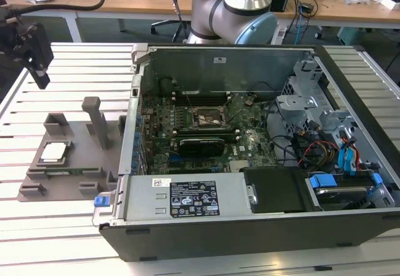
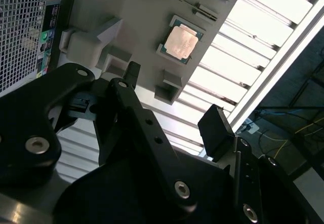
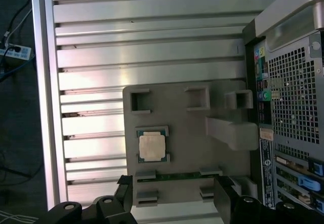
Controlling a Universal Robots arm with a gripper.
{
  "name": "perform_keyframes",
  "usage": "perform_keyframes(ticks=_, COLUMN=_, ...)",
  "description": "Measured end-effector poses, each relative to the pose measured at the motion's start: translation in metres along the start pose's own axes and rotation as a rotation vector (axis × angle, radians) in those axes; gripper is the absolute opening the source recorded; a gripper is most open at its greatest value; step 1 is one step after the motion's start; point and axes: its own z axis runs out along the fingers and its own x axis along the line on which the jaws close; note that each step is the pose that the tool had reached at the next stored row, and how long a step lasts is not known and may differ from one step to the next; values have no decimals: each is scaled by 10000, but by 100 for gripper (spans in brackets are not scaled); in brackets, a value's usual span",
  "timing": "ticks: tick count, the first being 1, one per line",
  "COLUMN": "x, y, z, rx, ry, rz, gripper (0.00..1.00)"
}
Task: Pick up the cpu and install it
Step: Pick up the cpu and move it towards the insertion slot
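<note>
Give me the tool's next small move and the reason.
Probably bring the open tool over the cpu: the chip lies untouched on the grey holder plate, and the tool hangs above it, off centre.

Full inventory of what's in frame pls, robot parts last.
cpu: 1, silvery top, lying on the holder plate
holder plate: 1, grey, on the table, to the exterior view's left of the case
computer case: 1, dark, open, on the table
motherboard: 1, green, inside the case
socket: 1, dark, metal edges, on the motherboard
table: 1, silver slats
desk: 1, wood top, background
arm: 1, silver and light blue, behind the case
gripper: 1, black, fingers open, empty, near the holder plate
</note>
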Motion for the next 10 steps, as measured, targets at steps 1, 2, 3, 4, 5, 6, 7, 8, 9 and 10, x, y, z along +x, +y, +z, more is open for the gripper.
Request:
perform_keyframes(ticks=1, x=0, y=0, z=3, rx=0, ry=0, rz=0, gripper=74)
perform_keyframes(ticks=2, x=0, y=0, z=6, rx=0, ry=1, rz=0, gripper=74)
perform_keyframes(ticks=3, x=0, y=0, z=10, rx=0, ry=0, rz=0, gripper=74)
perform_keyframes(ticks=4, x=1, y=0, z=13, rx=0, ry=1, rz=0, gripper=74)
perform_keyframes(ticks=5, x=1, y=0, z=17, rx=0, ry=1, rz=0, gripper=74)
perform_keyframes(ticks=6, x=1, y=0, z=20, rx=0, ry=0, rz=0, gripper=74)
perform_keyframes(ticks=7, x=1, y=0, z=26, rx=-1, ry=0, rz=0, gripper=74)
perform_keyframes(ticks=8, x=1, y=0, z=33, rx=-1, ry=0, rz=0, gripper=74)
perform_keyframes(ticks=9, x=1, y=0, z=46, rx=-1, ry=0, rz=1, gripper=74)
perform_keyframes(ticks=10, x=2, y=0, z=56, rx=0, ry=1, rz=0, gripper=74)
